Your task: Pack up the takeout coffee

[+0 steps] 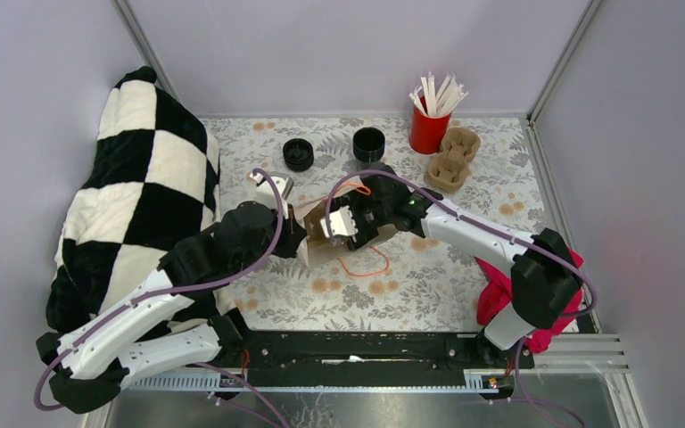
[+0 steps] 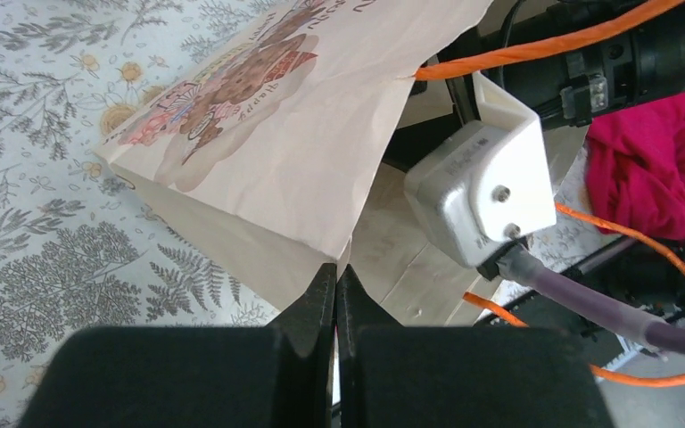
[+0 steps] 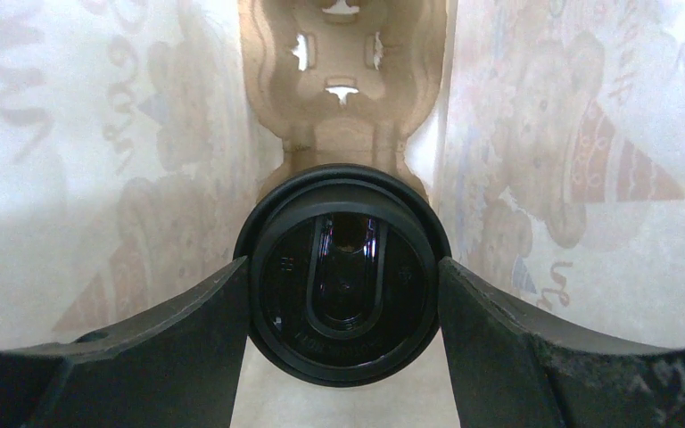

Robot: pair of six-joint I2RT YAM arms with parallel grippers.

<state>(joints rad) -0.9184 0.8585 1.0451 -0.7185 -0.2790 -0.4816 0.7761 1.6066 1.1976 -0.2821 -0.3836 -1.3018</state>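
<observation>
While left gripper (image 2: 335, 275) pinches bag (image 2: 303, 152) rim, right gripper (image 3: 343, 299), clamped on coffee cup (image 3: 346, 259), should ease straight into carrier (image 3: 343, 98) pocket.

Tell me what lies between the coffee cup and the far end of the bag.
A brown pulp carrier lies there, inside the bag, behind the coffee cup. The right wrist view shows it.

Left tool (image 2: 336, 285) pinched shut, right tool (image 3: 343, 294) clamped wide
</observation>
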